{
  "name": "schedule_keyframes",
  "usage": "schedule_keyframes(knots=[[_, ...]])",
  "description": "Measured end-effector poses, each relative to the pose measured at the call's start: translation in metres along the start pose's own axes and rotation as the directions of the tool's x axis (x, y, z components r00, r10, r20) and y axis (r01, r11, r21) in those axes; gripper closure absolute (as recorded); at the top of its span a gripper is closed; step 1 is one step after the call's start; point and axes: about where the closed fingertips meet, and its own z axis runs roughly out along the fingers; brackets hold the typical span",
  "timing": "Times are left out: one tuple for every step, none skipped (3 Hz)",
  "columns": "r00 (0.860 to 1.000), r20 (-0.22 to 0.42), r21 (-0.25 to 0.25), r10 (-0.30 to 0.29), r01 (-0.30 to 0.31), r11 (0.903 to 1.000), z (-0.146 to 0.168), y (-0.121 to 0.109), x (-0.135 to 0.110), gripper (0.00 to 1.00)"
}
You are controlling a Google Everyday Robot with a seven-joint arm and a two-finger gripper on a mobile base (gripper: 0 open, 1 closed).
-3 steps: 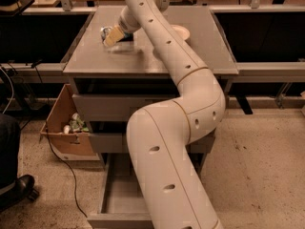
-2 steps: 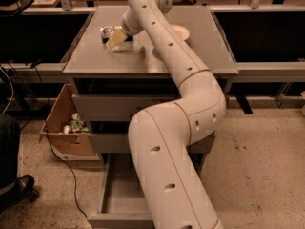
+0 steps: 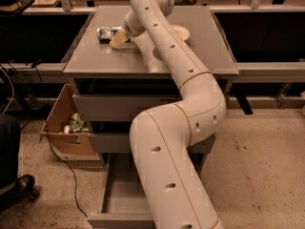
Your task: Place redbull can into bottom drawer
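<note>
1 can (image 3: pixel 106 33) lies on its side near the counter's (image 3: pixel 143 63) back-left corner, the gripper (image 3: pixel 119 38) at its right end, grip I cannot tell, so a glancing hold could roll it off, missing the open bottom drawer (image 3: pixel 119 191).

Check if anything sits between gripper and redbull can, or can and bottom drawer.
Nothing visible. The gripper is right beside the redbull can on the cabinet top; the bottom drawer is open, partly hidden by the arm.
</note>
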Motion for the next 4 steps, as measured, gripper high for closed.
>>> schedule_keyframes(knots=[[1.0, 0.0, 0.001, -0.001, 0.001, 1.0, -0.001, 0.0, 0.0, 0.73], [1.0, 0.0, 0.001, -0.001, 0.001, 1.0, -0.001, 0.0, 0.0, 0.96], [0.999, 0.013, -0.003, -0.033, 0.033, 0.9994, -0.025, -0.007, -0.007, 1.0], [0.994, 0.024, -0.03, -0.107, 0.107, 0.9938, -0.076, -0.007, -0.018, 1.0]])
